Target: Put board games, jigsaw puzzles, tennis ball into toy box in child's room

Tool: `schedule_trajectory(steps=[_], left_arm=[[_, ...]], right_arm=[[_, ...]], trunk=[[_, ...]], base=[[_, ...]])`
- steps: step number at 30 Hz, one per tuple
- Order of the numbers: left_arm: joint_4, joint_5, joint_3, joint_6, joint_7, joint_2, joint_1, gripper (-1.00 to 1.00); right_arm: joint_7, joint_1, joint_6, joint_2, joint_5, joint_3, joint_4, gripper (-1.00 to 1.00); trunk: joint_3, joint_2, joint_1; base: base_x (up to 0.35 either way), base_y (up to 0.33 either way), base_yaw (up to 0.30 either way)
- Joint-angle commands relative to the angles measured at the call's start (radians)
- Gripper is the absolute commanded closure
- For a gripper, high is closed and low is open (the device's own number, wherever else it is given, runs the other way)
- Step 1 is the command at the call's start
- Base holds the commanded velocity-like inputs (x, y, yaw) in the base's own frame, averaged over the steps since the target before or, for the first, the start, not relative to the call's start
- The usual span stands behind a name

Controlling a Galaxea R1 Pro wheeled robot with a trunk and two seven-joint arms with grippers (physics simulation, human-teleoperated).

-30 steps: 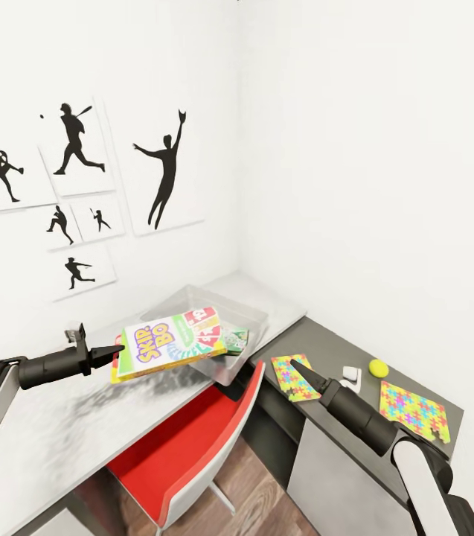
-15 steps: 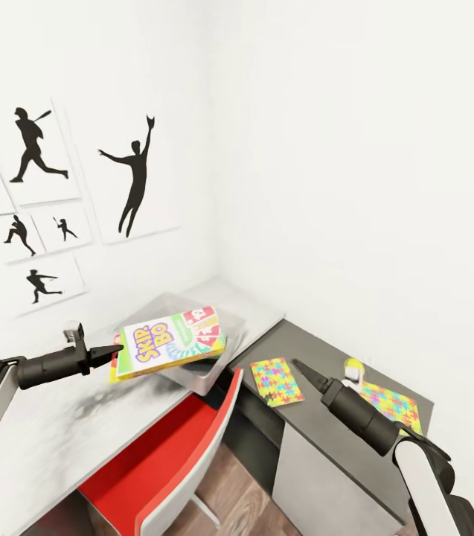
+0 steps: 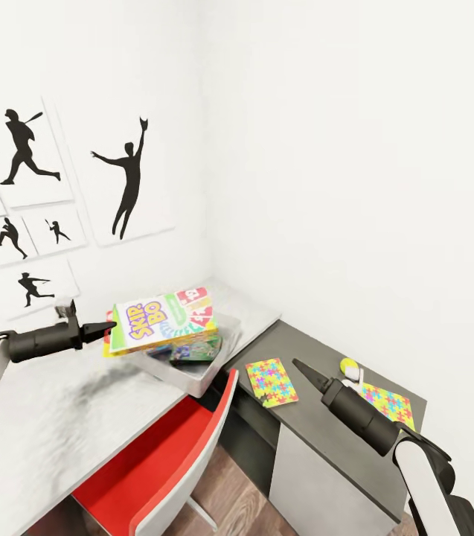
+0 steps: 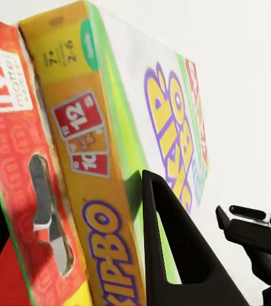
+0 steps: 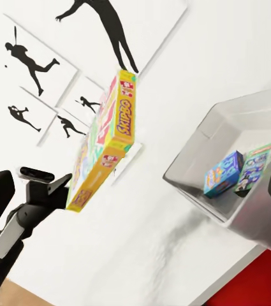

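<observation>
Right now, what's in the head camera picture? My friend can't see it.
The left gripper holds a Skip-Bo game over the toy box on a white table. To the right, two puzzles and a tennis ball lie near the right gripper.

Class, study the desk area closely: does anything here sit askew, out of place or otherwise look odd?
Nothing is spilled or damaged. The Skip-Bo board game hangs in the air, held by one end in the left gripper above the toy box. One jigsaw puzzle lies askew to the dark desk's edge, and the tennis ball is not yet in the box.
</observation>
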Motion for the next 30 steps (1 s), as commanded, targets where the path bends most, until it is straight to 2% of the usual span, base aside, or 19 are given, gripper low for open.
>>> schedule_trajectory(steps=[1,4,5,7,10,13,17,20,22,24,28,30], left_arm=[[0.000,-0.016,-0.001,0.009,-0.002,0.000,-0.020,1.00],[0.000,-0.158,-0.003,0.014,-0.003,-0.007,-0.117,1.00],[0.000,-0.183,-0.006,0.015,-0.002,-0.010,-0.133,1.00],[0.005,-0.268,-0.020,0.014,-0.001,-0.031,-0.189,1.00],[0.010,-0.365,-0.068,0.008,0.002,-0.070,-0.243,1.00],[0.011,-0.423,-0.118,0.002,0.003,-0.095,-0.258,1.00],[0.012,-0.465,-0.163,-0.045,0.004,-0.120,-0.277,1.00],[0.012,-0.538,-0.202,-0.087,0.005,-0.134,-0.296,1.00],[0.012,-0.583,-0.210,-0.095,0.006,-0.140,-0.300,1.00],[0.012,-0.613,-0.214,-0.116,0.007,-0.144,-0.303,1.00],[0.018,-0.636,-0.217,-0.144,0.007,-0.145,-0.333,1.00],[0.025,-0.674,-0.217,-0.151,0.009,-0.145,-0.345,1.00]], right_arm=[[0.000,-0.001,0.007,0.000,-0.005,-0.001,0.000,-1.00],[-0.001,-0.001,0.007,0.000,-0.004,-0.001,0.000,-1.00],[-0.001,-0.001,0.007,0.000,-0.004,-0.001,0.000,-1.00],[-0.001,-0.001,0.007,0.000,-0.004,-0.001,0.001,-1.00],[-0.001,-0.001,0.007,0.000,-0.003,-0.002,0.001,-1.00],[-0.001,-0.001,0.007,0.000,-0.003,-0.002,0.001,-1.00],[-0.001,-0.001,0.007,0.000,-0.003,-0.002,0.001,-1.00],[-0.001,-0.001,0.007,-0.001,-0.003,-0.002,0.001,-1.00],[-0.001,-0.001,0.007,-0.007,-0.003,-0.002,0.001,-1.00],[-0.001,-0.001,0.006,-0.014,-0.003,-0.001,0.001,-1.00],[-0.001,-0.001,0.005,-0.017,-0.003,-0.001,0.001,-1.00],[-0.001,-0.001,0.005,-0.017,-0.003,-0.001,0.001,-1.00]], trunk=[[-0.002,-0.002,0.001],[-0.002,-0.002,0.001],[-0.002,-0.002,0.001],[-0.002,-0.002,0.001],[-0.002,-0.002,0.001],[-0.002,-0.002,0.001],[-0.002,-0.002,0.001],[-0.002,-0.002,0.001],[-0.002,-0.002,0.001],[-0.002,-0.002,0.001],[-0.002,-0.002,0.001],[-0.002,-0.002,0.001]], base=[[0.000,0.000,-0.013],[0.000,0.000,-0.006],[0.000,0.000,-0.003],[0.000,0.000,-0.001],[0.000,0.000,0.000],[0.000,0.000,0.000],[0.000,0.000,0.000],[0.000,0.000,0.000],[0.000,0.000,0.000],[0.000,0.000,0.000],[0.000,0.000,0.000],[0.000,0.000,0.000]])
